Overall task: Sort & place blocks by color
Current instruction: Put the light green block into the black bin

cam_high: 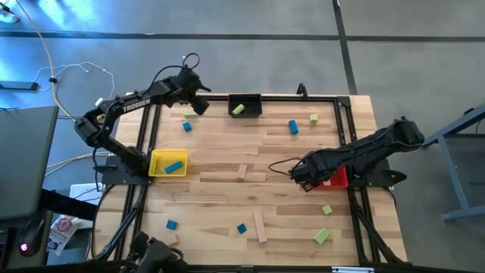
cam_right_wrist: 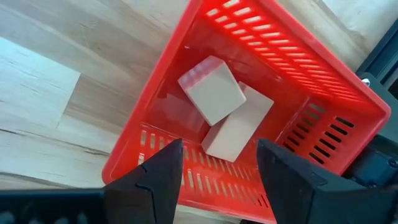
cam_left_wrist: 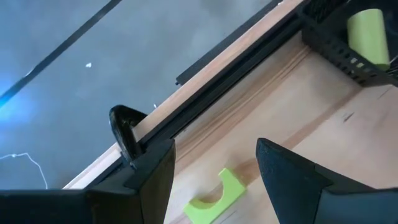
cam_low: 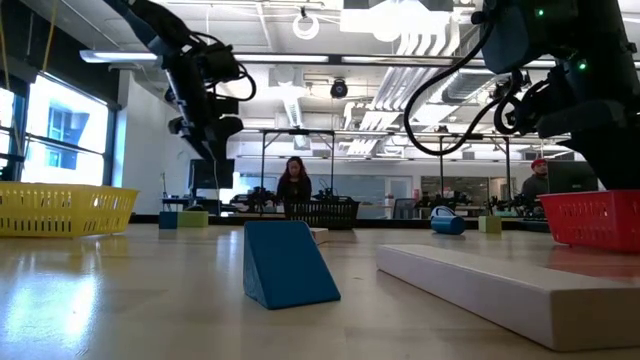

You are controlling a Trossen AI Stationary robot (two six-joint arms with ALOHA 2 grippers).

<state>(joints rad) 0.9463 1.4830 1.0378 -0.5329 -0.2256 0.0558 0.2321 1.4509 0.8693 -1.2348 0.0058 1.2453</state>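
Observation:
My left gripper [cam_high: 195, 102] [cam_left_wrist: 214, 149] hangs open near the table's far-left corner, above a lime green arch-shaped block [cam_left_wrist: 214, 196] [cam_high: 189, 112] that lies flat on the wood. My right gripper [cam_high: 307, 180] [cam_right_wrist: 219, 149] is open over the red bin [cam_right_wrist: 298, 74] [cam_high: 337, 179], where two plain wooden blocks [cam_right_wrist: 211, 90] [cam_right_wrist: 239, 127] lie on the bin's floor. The black bin [cam_high: 245, 105] holds a green block [cam_left_wrist: 368, 28]. The yellow bin [cam_high: 168, 163] holds a blue block [cam_high: 174, 166]. Several blue, green and wooden blocks lie scattered on the table.
Loose blocks: green, blue [cam_high: 186, 127], blue [cam_high: 292, 127], green [cam_high: 314, 117], wood [cam_high: 242, 172], blue [cam_high: 171, 224], blue [cam_high: 241, 227], wooden bar [cam_high: 260, 226], green [cam_high: 326, 209], green [cam_high: 323, 236]. A black frame rail [cam_left_wrist: 236, 81] runs along the far edge. People sit in the room behind [cam_low: 294, 185].

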